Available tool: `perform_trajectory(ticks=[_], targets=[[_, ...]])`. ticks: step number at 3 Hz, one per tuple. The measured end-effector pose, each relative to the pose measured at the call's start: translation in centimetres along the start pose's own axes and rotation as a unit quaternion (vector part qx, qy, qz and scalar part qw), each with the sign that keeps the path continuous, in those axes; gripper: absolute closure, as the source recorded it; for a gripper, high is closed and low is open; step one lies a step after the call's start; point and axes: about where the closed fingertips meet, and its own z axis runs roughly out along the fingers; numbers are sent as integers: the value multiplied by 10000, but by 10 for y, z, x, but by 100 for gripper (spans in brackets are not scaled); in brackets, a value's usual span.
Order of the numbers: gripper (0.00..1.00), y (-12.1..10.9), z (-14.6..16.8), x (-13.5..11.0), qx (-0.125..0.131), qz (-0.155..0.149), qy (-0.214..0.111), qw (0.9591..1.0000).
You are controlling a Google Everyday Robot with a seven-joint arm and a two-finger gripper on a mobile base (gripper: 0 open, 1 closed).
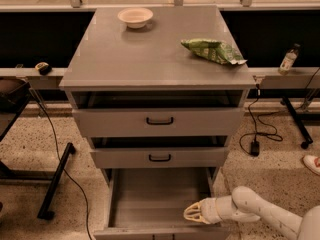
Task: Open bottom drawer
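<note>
Far left, on a pale ledge [20, 73], a small dark object [43, 68]. Below, a black cable [60, 154] trailing across the speckled floor [30, 149] past a black stand leg [56, 180].

On the grey cabinet top [150, 59], a cream bowl [135, 17] near the back edge, left of centre. Further along, a crumpled green bag [212, 50] close to the right edge.

Under the top, the top drawer [110, 124] and the middle drawer [120, 158], each with a black bar handle at centre and a dark gap above its front.

Lowest, the bottom drawer [150, 199], pulled far out toward the camera, with the inside floor bare and the front panel cut by the lower edge of the view. Handle partly visible.

Inside that drawer, by its front right corner, the gripper [192, 214], cream-coloured and pointing left. Touching the drawer floor or just above it: cannot tell. Clenched or released: cannot tell. Nothing seen held. Behind it, the white arm [250, 209], reaching in from the lower right.

Far right, a small bottle [288, 59] on the ledge and a black adapter [255, 148] with its cord on the floor.
</note>
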Motion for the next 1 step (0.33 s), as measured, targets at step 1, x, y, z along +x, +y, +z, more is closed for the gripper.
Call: perform_trajectory(ticks=[1], targets=[[61, 0, 1, 0, -8, 0, -4, 10000]])
